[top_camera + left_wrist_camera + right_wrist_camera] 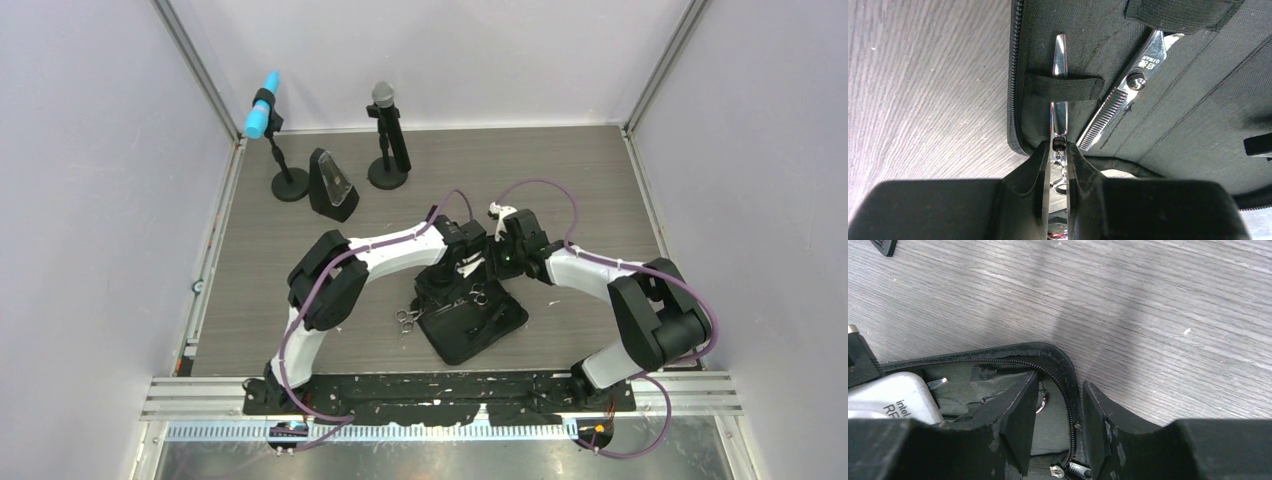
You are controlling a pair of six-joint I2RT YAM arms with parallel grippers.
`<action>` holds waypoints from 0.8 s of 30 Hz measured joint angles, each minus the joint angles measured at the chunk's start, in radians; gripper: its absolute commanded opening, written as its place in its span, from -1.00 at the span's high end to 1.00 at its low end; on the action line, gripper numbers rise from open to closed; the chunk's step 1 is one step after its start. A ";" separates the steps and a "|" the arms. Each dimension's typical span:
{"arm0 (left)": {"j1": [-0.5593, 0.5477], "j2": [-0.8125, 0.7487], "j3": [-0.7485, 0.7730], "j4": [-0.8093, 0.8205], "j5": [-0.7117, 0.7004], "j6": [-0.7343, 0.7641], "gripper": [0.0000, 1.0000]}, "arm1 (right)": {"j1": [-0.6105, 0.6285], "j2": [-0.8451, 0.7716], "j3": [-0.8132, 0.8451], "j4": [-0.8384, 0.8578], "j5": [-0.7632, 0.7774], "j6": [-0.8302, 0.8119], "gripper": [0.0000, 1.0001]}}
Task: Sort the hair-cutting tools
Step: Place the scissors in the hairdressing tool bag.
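Your left jaws are clamped on the plain scissors (1060, 55) at the pivot, blade threaded under the elastic loop (1063, 87) of the pouch (1173, 115) toward 12 o'clock; push straight, clear of the toothed scissors (1120, 100) at 2 o'clock. Your right jaws stand half open astride the pouch rim (998, 351), gripping nothing: close them to steady it.

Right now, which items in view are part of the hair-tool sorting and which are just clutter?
Job: straight scissors in left claw; toothed scissors; both on the open pouch.
Lying about: blue microphone; grey microphone; black wedge stand.
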 measured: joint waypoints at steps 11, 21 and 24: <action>-0.010 -0.012 -0.003 0.011 -0.074 0.000 0.04 | -0.007 0.001 -0.005 0.020 -0.013 0.008 0.05; -0.017 -0.459 -0.316 0.161 -0.200 -0.304 -0.20 | 0.027 0.001 -0.005 0.039 -0.056 0.018 0.05; 0.007 -0.620 -0.484 0.237 -0.200 -0.464 -0.21 | 0.027 0.001 -0.005 0.039 -0.055 0.023 0.05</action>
